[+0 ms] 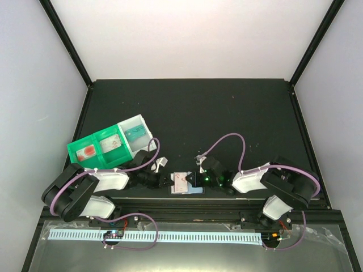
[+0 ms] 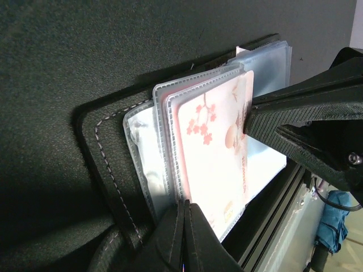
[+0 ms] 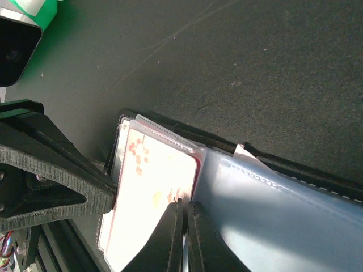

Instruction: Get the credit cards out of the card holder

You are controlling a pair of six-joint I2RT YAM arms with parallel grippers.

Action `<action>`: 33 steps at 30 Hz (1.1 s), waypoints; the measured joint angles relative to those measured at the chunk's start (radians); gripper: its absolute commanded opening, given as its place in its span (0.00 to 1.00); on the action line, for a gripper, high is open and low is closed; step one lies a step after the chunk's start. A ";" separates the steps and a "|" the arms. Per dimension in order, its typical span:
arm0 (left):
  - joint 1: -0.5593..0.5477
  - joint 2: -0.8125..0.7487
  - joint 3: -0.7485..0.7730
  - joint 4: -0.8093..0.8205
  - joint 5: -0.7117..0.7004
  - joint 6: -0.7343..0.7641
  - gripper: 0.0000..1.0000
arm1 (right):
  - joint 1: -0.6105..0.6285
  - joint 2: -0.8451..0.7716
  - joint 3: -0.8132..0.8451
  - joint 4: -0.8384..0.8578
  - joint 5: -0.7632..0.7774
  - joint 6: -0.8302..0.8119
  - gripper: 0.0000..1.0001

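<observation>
Okay, text first: the only writing is a fine line along one edge of the card [image 2: 210, 153], too small to read. No brand is visible. The card is pale pink-white with a pink cherry-blossom print and a small gold square near one end.

The card holder [image 2: 105, 170] lies open and flat on the black table [image 1: 227, 113] at its near edge, between the two grippers. It has a black leather-like cover with pale stitching round a rounded corner. Inside is a stack of clear plastic sleeves [image 2: 144, 164] with dotted welded edges, and the card sits in the front of that stack. The other half is a smooth pale blue panel [image 3: 272, 215] with a stitched seam.

The left gripper [image 2: 184, 212] has its fingers pressed together, pinching the sleeve stack of the card holder at one edge. The right gripper [image 3: 184, 212] is likewise pressed together, nipping the card at the edge next to the blue panel. Both have dark, ribbed, wedge-shaped fingers.

The tray [image 1: 79, 148] sits further back to the left, apart from the card holder. It is green plastic with a clear end section, divided into compartments. One holds a red-and-white item, one something pale and one something teal; I cannot tell what they are.
</observation>
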 measured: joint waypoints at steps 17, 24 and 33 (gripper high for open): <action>-0.006 -0.006 0.006 -0.005 -0.036 0.000 0.05 | -0.060 -0.053 -0.069 0.041 -0.051 0.000 0.02; -0.007 -0.043 0.006 -0.030 -0.062 -0.007 0.11 | -0.064 -0.057 -0.078 0.049 -0.061 0.003 0.14; -0.044 -0.232 0.038 -0.184 -0.145 -0.019 0.22 | -0.064 -0.008 -0.082 0.132 -0.097 0.030 0.17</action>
